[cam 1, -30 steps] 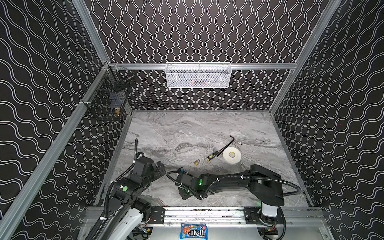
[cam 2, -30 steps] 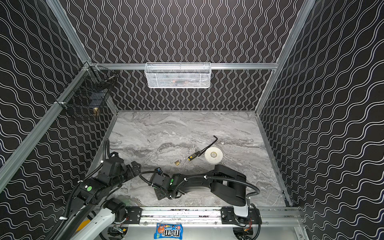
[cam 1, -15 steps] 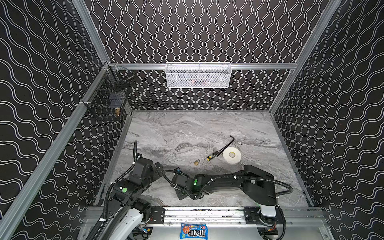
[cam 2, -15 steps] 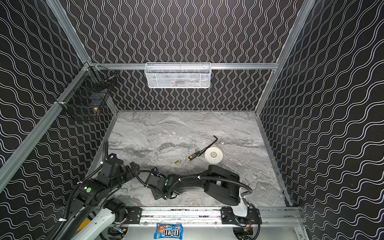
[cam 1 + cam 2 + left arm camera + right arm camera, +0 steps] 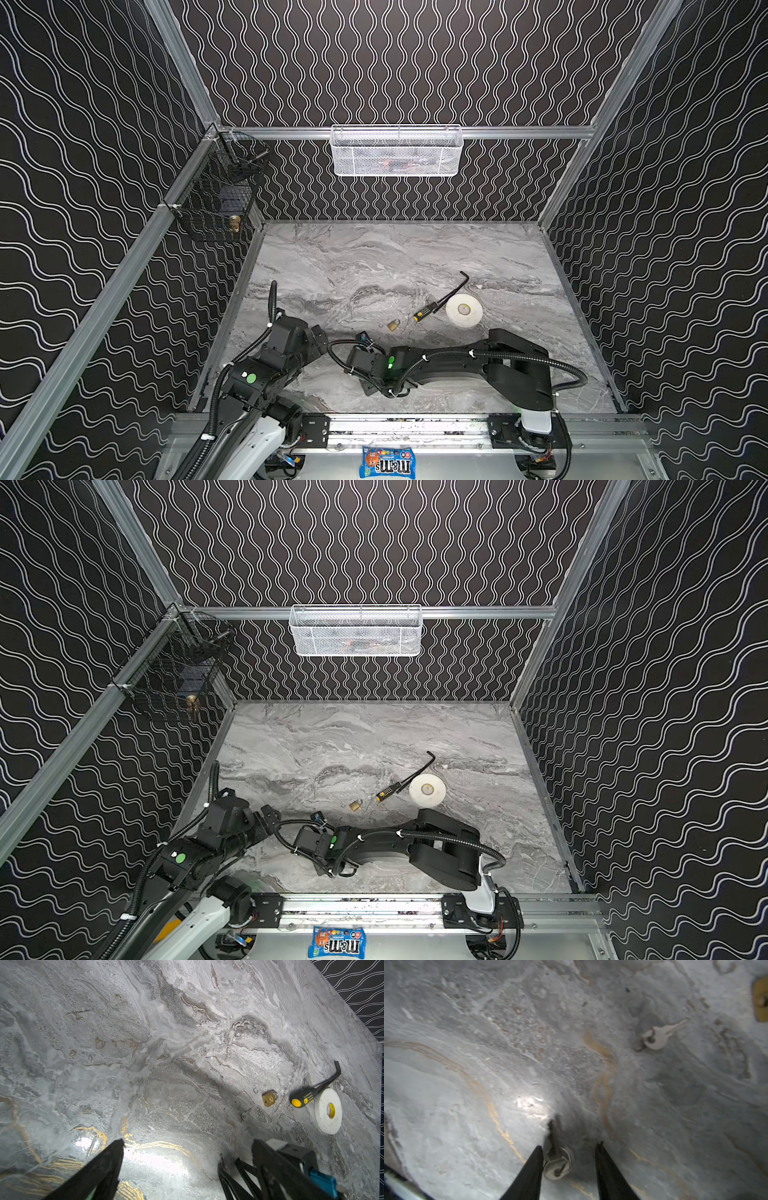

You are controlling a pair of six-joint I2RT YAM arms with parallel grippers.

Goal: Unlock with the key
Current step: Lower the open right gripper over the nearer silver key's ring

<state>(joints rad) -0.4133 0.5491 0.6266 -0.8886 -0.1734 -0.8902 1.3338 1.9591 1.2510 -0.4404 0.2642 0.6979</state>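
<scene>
Two small silver keys on the grey marble counter (image 5: 374, 257), toward the middle of its near edge. One key (image 5: 557, 1164) between the fingertips of the right gripper (image 5: 569, 1145): round head back in the gap, blade pointing straight ahead, long axis parallel to the fingers. Jaws partly open, key against one finger with a clear gap to the other, so apparently not yet clamped. A second key (image 5: 658, 1035) further ahead, lying flat, tip aimed at the brass padlock (image 5: 394, 324) just beyond. Left gripper (image 5: 188, 1141) spread fully wide, empty, farther from both keys. Likely next: the right gripper opening wider. Beside the padlock, a yellow-handled tool (image 5: 424, 311) and a tape roll (image 5: 464, 309).
</scene>
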